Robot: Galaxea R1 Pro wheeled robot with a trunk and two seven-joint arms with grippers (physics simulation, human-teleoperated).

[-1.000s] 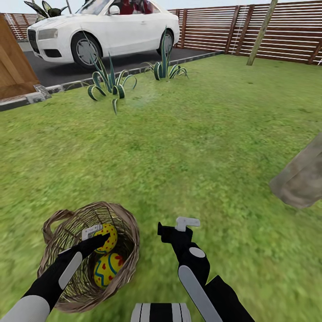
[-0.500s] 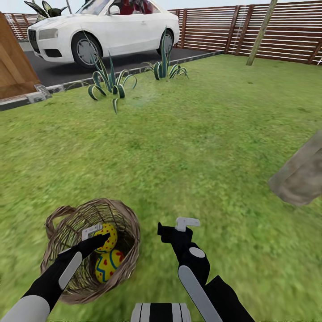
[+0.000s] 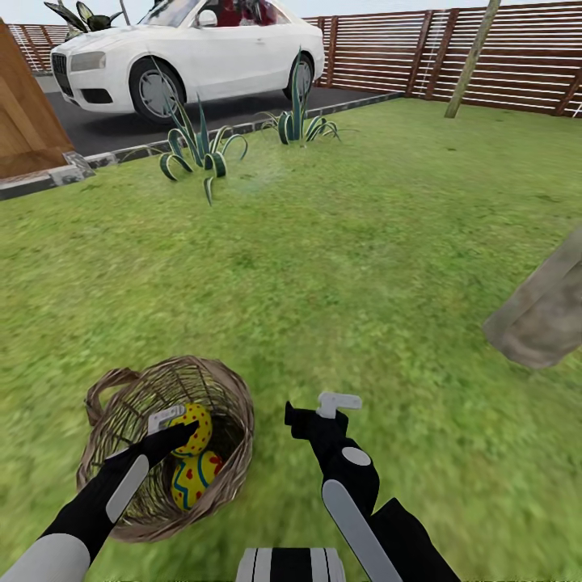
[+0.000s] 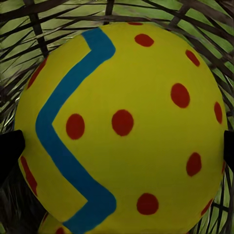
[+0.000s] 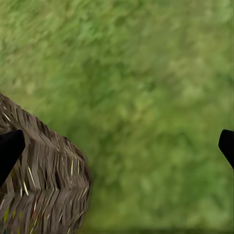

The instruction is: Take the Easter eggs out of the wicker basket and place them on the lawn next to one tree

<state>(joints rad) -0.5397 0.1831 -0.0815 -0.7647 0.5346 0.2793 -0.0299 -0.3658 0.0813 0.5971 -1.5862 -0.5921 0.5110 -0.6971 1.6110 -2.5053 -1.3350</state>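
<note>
Two Easter eggs [image 3: 194,453] visible inside wicker basket [image 3: 234,404]; left gripper [image 3: 174,427] clamps the upper one, right gripper [image 3: 323,408] spread wide, empty, beside basket.

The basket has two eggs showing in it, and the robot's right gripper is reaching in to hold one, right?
Not quite. The left gripper is the one inside the wicker basket, its fingers either side of the upper egg; the head view shows it. The right gripper is over the lawn beside the basket. Two eggs show, the second lower down.
</note>
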